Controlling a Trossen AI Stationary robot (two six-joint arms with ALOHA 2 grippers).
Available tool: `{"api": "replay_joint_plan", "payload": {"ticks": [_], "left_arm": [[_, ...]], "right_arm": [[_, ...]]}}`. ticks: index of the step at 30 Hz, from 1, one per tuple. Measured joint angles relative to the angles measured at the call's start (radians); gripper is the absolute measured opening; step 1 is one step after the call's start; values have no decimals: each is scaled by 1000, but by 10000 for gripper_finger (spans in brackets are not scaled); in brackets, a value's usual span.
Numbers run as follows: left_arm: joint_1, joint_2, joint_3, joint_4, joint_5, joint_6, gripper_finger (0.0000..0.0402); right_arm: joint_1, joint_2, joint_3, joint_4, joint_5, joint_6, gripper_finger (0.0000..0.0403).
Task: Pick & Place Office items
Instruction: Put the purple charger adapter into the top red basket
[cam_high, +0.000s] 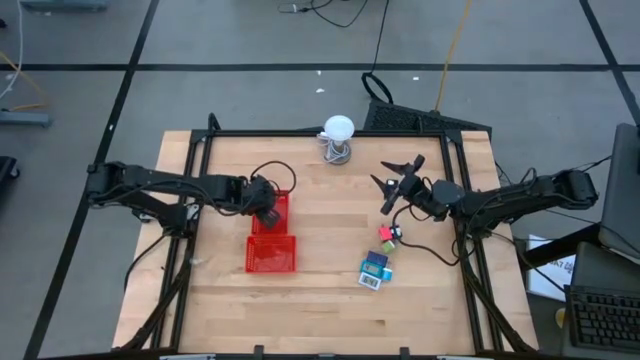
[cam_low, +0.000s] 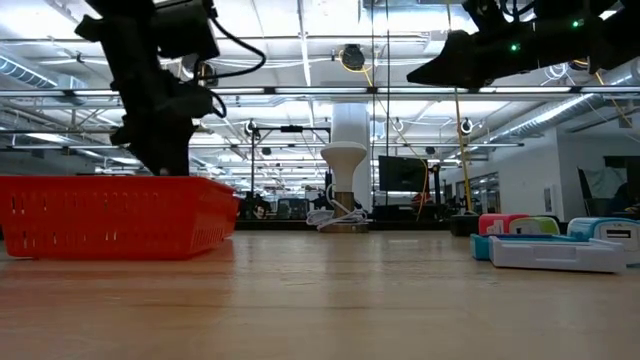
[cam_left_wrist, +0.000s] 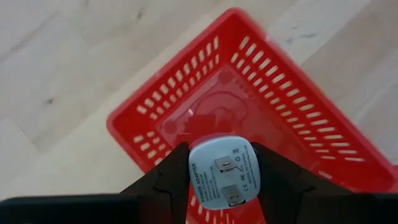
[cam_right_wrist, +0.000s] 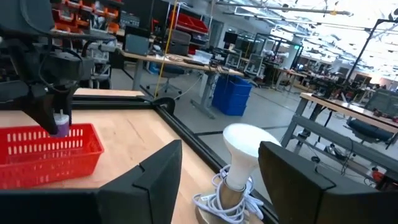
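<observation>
My left gripper (cam_high: 268, 213) points down over the far red mesh tray (cam_high: 284, 203) and is shut on a pale purple plug piece with two metal prongs (cam_left_wrist: 222, 171), which also shows in the right wrist view (cam_right_wrist: 61, 126). My right gripper (cam_high: 388, 182) is open and raised above the table, near the white light bulb on its lamp base (cam_right_wrist: 249, 143). The other office items lie on the table's right half: small red, pink and green pieces (cam_high: 386, 236) and a teal-blue packet with a white label (cam_high: 375, 270). They also show in the low view (cam_low: 550, 245). My left gripper pinches the plug piece between its two fingers (cam_left_wrist: 168, 186), one on each of two opposite sides (cam_left_wrist: 194, 177). The fingers come from above, pointing down. The piece is lifted clear, at about rim height over the inside of the far red tray (cam_left_wrist: 249, 56), its pronged face towards the wrist camera.
A second red mesh tray (cam_high: 271, 254) sits just on the near side of the first. The white light bulb on its lamp base is by the table's far edge. A black frame (cam_high: 300, 134) runs along the table's sides. Bare wood lies between the trays and the items.
</observation>
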Motion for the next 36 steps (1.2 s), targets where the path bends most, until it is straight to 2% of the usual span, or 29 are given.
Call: {"api": "replay_joint_plan", "payload": {"ticks": [7,18,36], "left_arm": [[45,-1,-78,151,49,20,141],[75,8,-131,251,43,7,141],[74,26,-143,259,48,-45,141]], "right_arm": [[0,0,0,-5,0,-1,201],[0,0,0,-4,0,-1,200],[0,0,0,-4,1,0,200]]}}
